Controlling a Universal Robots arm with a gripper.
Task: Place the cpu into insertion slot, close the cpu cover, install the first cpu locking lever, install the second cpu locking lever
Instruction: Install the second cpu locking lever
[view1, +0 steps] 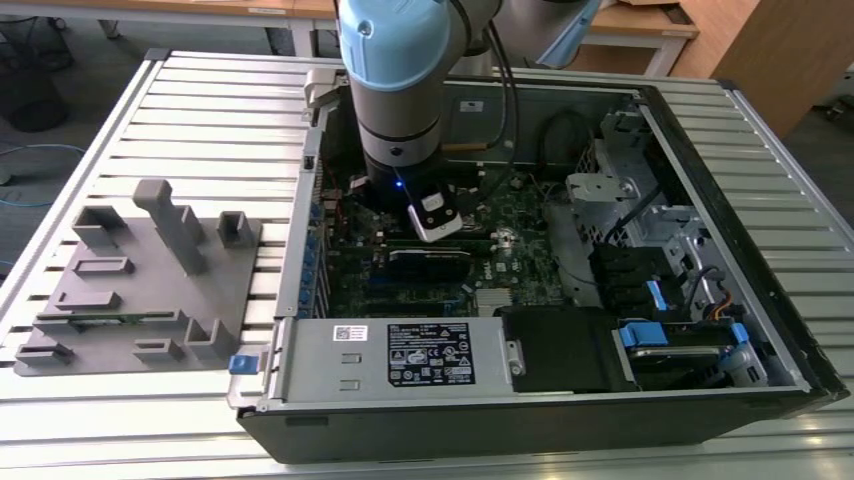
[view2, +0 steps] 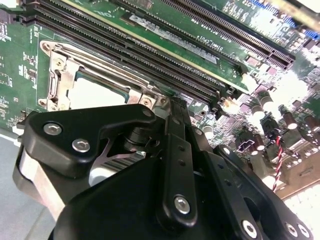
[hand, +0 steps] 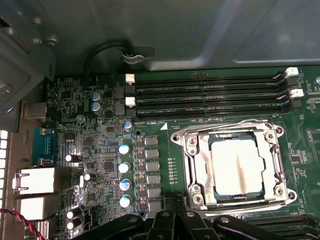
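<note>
First wrist view shows the cpu (hand: 236, 167) already seated in the insertion slot (hand: 192, 172), its pale metal top showing through the window of the cpu cover (hand: 200, 159), which appears folded down over it. From the chip, the long memory slots (hand: 210, 95) lie toward twelve o'clock, a column of round capacitors (hand: 124, 175) toward nine, and the black linkage of the gripper (hand: 172, 222) toward six. In the exterior view the arm reaches down into the open computer case (view1: 747, 130), above the green circuit board (view1: 514, 245). The fingers are closed, and nothing is seen held. The locking levers cannot be made out clearly. The likely risk is that a lever slips off its catch under pressure and springs back, or that the linkage strikes the nearby capacitors.
</note>
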